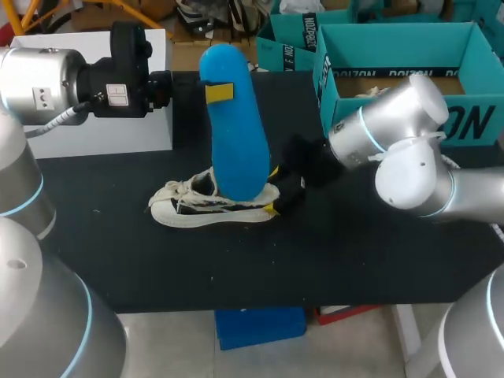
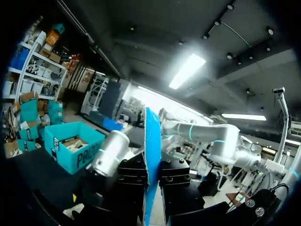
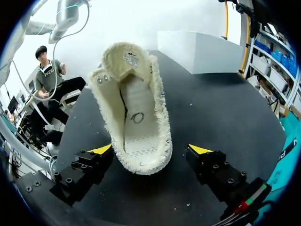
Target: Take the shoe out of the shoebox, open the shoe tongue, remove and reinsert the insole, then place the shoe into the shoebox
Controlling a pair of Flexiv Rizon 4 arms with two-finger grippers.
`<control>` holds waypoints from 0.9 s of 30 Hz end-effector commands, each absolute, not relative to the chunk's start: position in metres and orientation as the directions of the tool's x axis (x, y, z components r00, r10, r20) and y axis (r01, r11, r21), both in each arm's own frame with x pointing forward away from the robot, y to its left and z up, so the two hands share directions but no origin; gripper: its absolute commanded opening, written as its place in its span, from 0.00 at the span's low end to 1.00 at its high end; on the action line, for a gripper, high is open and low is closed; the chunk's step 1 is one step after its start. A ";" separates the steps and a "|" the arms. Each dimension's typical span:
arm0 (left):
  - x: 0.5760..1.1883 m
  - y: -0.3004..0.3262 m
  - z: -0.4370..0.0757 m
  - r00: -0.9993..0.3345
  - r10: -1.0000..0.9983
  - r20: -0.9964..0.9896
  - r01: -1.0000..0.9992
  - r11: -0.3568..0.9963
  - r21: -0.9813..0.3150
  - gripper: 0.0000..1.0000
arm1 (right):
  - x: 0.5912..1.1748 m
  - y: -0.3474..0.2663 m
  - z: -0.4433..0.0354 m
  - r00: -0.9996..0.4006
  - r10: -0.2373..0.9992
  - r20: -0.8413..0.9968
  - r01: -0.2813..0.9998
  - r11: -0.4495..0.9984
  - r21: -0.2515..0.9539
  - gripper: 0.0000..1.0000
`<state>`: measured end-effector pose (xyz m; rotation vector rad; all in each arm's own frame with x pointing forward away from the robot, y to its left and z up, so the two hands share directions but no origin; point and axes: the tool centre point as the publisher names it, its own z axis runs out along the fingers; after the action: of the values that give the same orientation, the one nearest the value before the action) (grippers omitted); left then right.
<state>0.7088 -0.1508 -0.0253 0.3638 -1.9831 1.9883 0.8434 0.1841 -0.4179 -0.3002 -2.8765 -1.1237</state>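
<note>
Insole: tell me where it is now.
In the head view the blue insole stands upright near the middle of the table, gripped by the left hand, its lower end over the white shoe.

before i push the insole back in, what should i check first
1. Insole held in the left claw: ok, pinched upright between both fingers.
2. Shoe bare inside: ok, no insole in it.
3. Right claw steadying the shoe: not ok, its fingers stand open either side, not touching.
4. Insole's lower end lined up with the shoe's opening: cannot tell, the insole hides it in the head view.
5. Shoebox out of the way: ok, behind the right arm, apart from the shoe.
</note>
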 end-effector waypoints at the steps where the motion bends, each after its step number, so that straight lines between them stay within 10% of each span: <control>1: 0.708 -0.152 -0.026 -0.920 0.034 0.389 -0.390 0.004 -0.921 0.00 | 0.840 0.187 -0.404 -0.981 0.181 0.074 0.194 0.856 0.479 1.00; 27: 0.708 -0.152 -0.026 -0.920 0.034 0.389 -0.390 0.004 -0.921 0.00 | 0.839 0.202 -0.379 -0.993 0.116 -0.005 0.115 0.989 0.090 1.00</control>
<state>0.7088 -0.1508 -0.0253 0.3638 -1.9832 1.9883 0.8386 0.1978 -0.3801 -0.1803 -3.1248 -0.4315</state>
